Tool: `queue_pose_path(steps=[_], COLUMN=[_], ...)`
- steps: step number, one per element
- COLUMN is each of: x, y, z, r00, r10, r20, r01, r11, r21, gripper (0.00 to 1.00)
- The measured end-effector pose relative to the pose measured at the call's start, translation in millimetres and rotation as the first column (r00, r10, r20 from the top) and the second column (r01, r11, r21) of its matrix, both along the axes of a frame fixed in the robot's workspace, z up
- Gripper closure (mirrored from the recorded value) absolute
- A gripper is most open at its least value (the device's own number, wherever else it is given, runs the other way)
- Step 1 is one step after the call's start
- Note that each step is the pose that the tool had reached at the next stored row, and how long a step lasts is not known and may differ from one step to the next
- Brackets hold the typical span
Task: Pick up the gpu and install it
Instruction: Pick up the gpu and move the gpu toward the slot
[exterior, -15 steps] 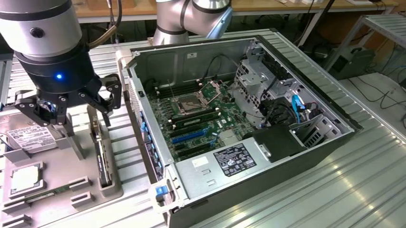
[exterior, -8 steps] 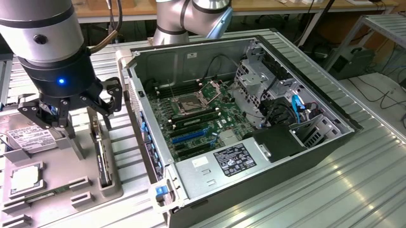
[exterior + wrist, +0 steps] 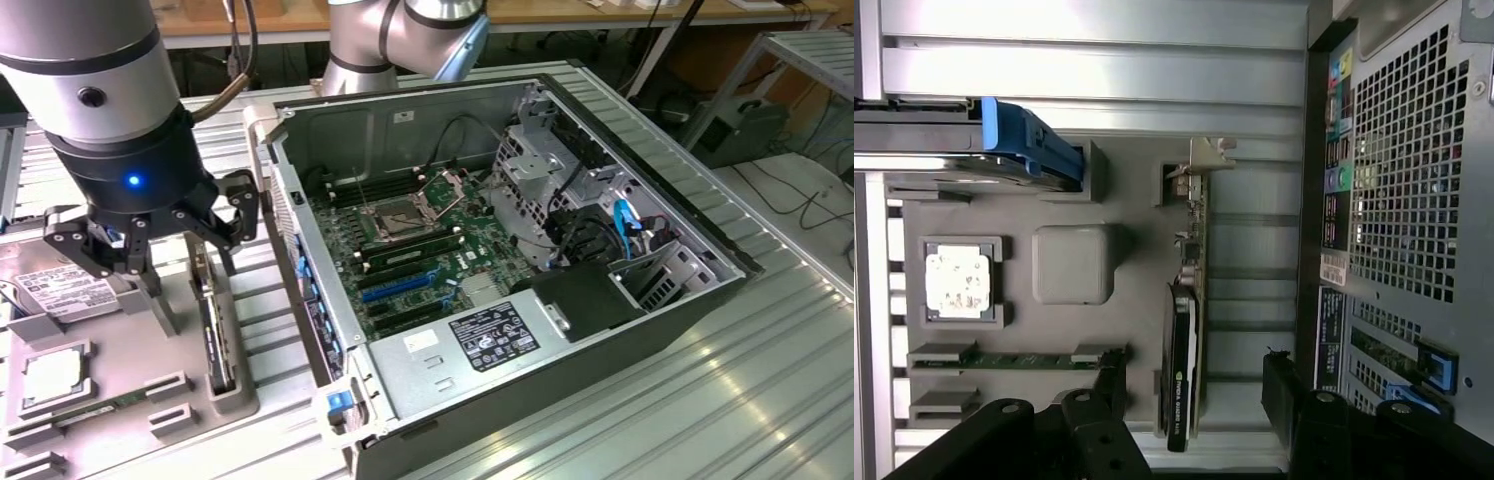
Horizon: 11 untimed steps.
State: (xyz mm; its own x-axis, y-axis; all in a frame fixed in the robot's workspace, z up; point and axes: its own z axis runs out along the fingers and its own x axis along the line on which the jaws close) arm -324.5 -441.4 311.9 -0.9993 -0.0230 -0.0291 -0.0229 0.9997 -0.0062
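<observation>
The gpu (image 3: 214,325) (image 3: 1182,375) is a thin black card standing on its edge in a slot of the grey parts tray (image 3: 1124,200). Its silver bracket (image 3: 1201,160) is at the end toward the hard drive. My gripper (image 3: 180,275) (image 3: 1194,400) hangs open just above the card's black end, with one finger (image 3: 1109,385) on each side of it. The fingers do not touch the card. The open computer case (image 3: 694,300) lies beside the tray, and its motherboard (image 3: 414,250) with blue slots (image 3: 400,290) is exposed.
The tray also holds a silver hard drive with a blue clip (image 3: 1014,140), a processor chip (image 3: 957,280) and a memory stick (image 3: 1019,355). The case's perforated rear wall (image 3: 1414,180) stands close beside the gpu. Cables and a drive cage (image 3: 547,170) fill the case's far side.
</observation>
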Motion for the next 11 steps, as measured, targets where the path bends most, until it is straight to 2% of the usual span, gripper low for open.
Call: queue_pose_path(steps=[9,11], x=[0.0,0.0], y=[0.0,-1.3], z=[-8.5,-13.9], r00=[1.0,1.0], r10=[0.001,0.001], r20=[0.0011,0.0011], r01=[-0.001,-0.001], r11=[1.0,1.0], r21=[0.0007,0.0009], gripper=[0.34,0.34])
